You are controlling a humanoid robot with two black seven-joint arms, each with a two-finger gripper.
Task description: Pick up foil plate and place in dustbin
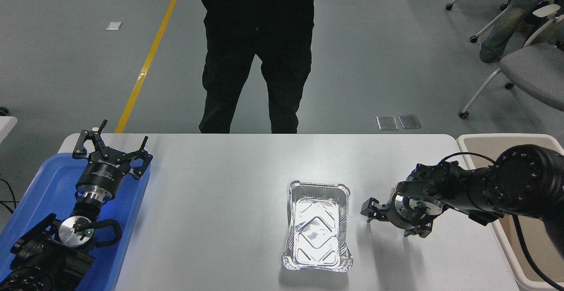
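Separating foil plate (317, 227) from right claw (369, 207): bare table (211, 185).

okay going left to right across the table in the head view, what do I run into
blue tray with the parked left gripper over it → foil plate → right gripper → dustbin at the table's right edge.

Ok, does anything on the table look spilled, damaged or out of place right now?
Nothing stands out. The foil plate sits flat and empty on the table, slightly skewed. The right gripper is beside it, apart; the left gripper is over the blue tray. The dustbin stands at the right edge.
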